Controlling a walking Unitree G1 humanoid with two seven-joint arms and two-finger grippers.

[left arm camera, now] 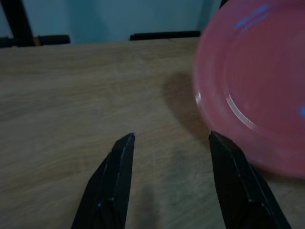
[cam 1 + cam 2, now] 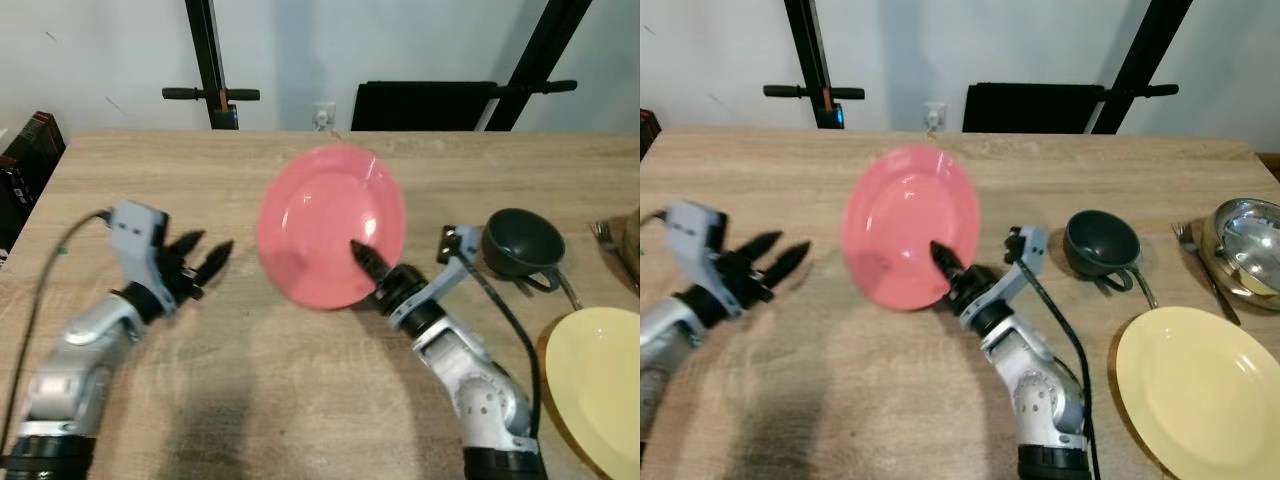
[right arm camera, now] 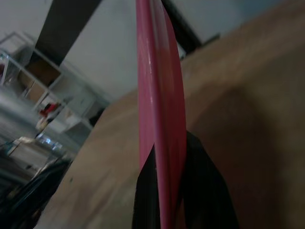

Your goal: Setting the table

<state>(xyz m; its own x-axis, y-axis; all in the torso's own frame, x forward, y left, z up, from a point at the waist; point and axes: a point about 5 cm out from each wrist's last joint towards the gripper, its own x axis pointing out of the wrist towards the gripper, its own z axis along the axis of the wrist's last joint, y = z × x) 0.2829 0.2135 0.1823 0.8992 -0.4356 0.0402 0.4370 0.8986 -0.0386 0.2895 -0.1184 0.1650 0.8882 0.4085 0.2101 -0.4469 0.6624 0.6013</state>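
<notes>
Wooden table point(image 2: 250, 400) spreads beneath me. At centre, my right gripper point(image 2: 365, 258) pinches the pink plate's point(image 2: 330, 225) rim, tilted up. At nine o'clock, my left gripper point(image 2: 205, 255) hovers, fingers wide.

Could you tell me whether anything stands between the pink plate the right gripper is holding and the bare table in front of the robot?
Nothing visible: the pink plate, clamped in the right gripper, hangs over bare wooden table. The left gripper hovers open beside it.

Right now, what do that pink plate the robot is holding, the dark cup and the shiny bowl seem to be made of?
The pink plate, pinched by the right tool, looks like glossy plastic or melamine: thin rim, bright glints. The dark cup looks matte, perhaps plastic or glazed ceramic. The shiny bowl is probably polished steel, since it mirrors its surroundings.
</notes>
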